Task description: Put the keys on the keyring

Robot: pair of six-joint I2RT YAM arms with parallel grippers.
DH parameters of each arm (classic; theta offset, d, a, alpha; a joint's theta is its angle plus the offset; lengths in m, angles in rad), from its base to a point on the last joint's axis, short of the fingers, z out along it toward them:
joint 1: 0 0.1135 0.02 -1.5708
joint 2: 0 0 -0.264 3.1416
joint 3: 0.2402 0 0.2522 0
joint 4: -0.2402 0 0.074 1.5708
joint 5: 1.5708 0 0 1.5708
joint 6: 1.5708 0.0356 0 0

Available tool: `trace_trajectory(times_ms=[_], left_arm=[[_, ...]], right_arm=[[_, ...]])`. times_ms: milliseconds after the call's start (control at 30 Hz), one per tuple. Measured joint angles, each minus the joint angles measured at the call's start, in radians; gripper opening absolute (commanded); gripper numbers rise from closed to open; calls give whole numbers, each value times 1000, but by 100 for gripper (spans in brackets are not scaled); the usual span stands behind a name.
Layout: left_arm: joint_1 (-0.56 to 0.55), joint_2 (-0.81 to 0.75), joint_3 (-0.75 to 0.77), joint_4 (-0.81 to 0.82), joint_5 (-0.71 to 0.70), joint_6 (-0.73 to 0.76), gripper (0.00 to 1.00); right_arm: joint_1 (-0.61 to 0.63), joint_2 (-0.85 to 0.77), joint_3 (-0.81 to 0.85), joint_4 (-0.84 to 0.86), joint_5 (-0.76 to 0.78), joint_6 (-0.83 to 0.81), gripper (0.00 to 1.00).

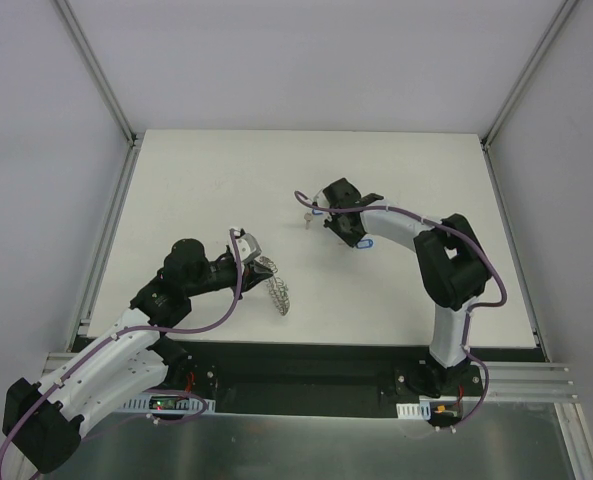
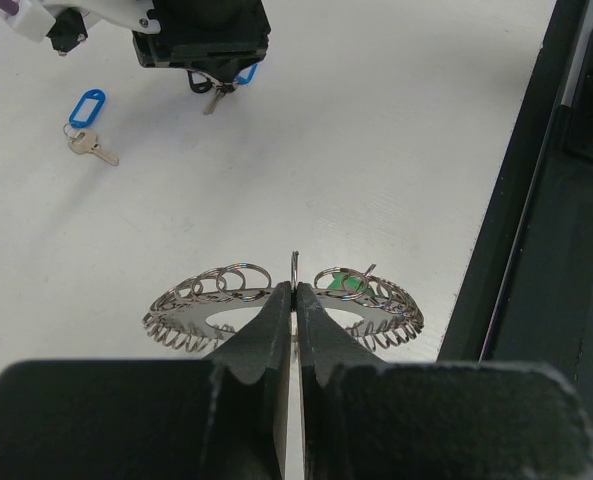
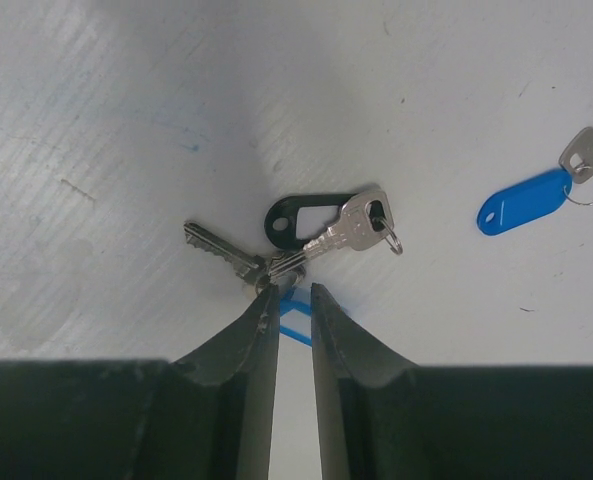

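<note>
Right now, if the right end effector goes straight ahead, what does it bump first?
The right end effector would probably meet the silver keys bunched at its tips, one with a dark tag; a blue tag shows in the gap. Depth is unclear.

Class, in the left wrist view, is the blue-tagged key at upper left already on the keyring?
No: the blue-tagged key lies loose, well apart from the keyring clamped in the left gripper.

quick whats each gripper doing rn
left gripper: closed on the keyring
right gripper: nearly closed around a blue tag, grip cannot be told
</note>
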Motion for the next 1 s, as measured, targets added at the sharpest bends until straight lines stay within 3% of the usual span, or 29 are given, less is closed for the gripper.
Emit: trace_trajectory(times_ms=[1000], left_arm=[[0,0,0,-1,-3,0,0]], right_arm=[[48,-19,9,-29,40,13,23]])
